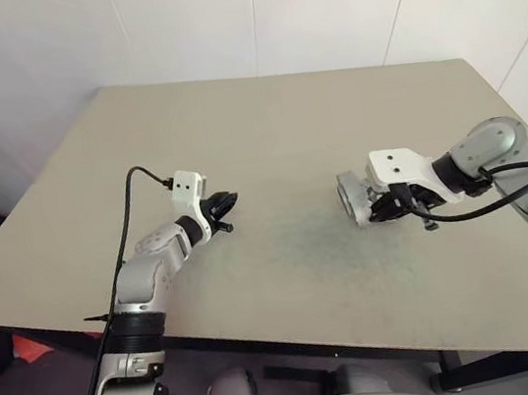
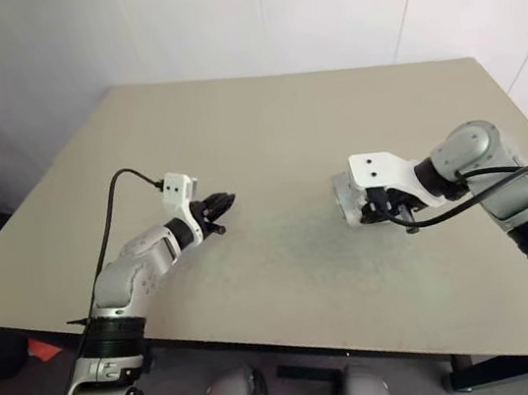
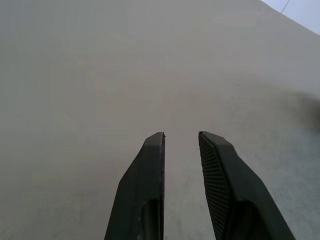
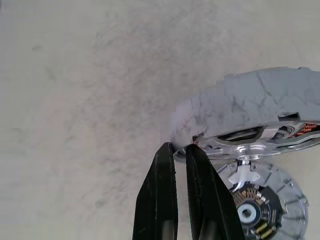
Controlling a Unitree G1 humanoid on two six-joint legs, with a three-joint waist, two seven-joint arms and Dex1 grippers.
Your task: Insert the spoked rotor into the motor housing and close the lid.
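Left eye view: big beige rectangular tabletop (image 1: 265, 138) takes up most of the frame, white wall panels (image 1: 217, 16) behind it. Right arm comes in from the right edge; right gripper (image 1: 388, 207) sits right of centre, pointing toward the frame's left. Left gripper (image 1: 223, 207) is left of centre, low over bare table, well apart from the parts. Left wrist view shows its two black fingers (image 3: 150, 185) slightly parted, nothing between them.

Short round silver-grey motor housing (image 4: 260, 107) is tipped up on its side right at the right gripper, copper windings visible through a gap. Round grey hinged lid (image 4: 265, 197) hangs open beside it, dark centre facing the camera. Right fingers (image 4: 162, 200) nearly closed, tips at the housing edge; can't tell if they're pinching it.
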